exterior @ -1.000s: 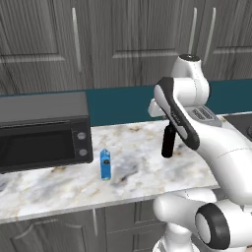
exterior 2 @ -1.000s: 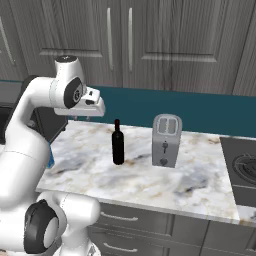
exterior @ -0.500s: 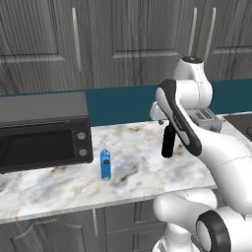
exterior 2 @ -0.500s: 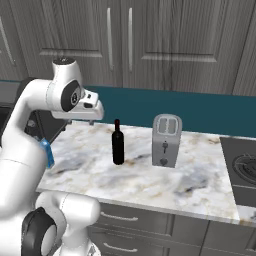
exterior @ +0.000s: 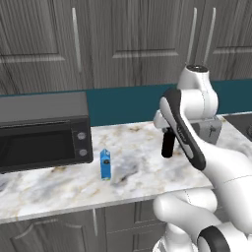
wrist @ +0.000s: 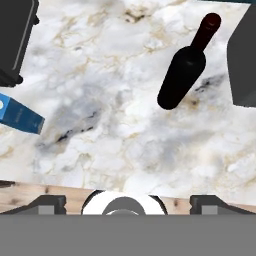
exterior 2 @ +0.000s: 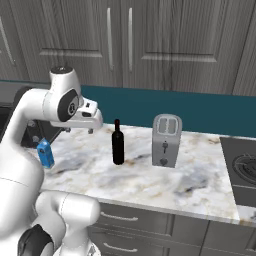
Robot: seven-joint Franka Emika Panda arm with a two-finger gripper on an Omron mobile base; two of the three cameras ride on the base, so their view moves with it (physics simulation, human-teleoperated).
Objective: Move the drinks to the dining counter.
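Observation:
The blue carton (exterior: 105,164) stands upright on a marble counter (exterior: 54,189), in front of the microwave. The slim dark bottle (exterior 2: 118,142) stands upright further right, beside a toaster. In the hand view the carton (wrist: 20,116) lies at the left edge and the bottle (wrist: 182,70) at the upper right. My gripper (exterior 2: 79,131) hovers above the counter between the two drinks, pointing down. It is open and holds nothing, with its fingertips (wrist: 47,202) spread wide. The dining counter is out of view.
A black microwave (exterior: 44,130) fills the counter's left end. A grey toaster (exterior 2: 166,140) stands right of the bottle, and a stove top (exterior 2: 242,165) lies beyond it. Dark cabinets and a teal backsplash (exterior 2: 200,107) back the counter.
The jaws have spread wide open. The hand has shifted slightly left and lower over the counter, uncovering the carton in the right base view. Both drinks stand where they were.

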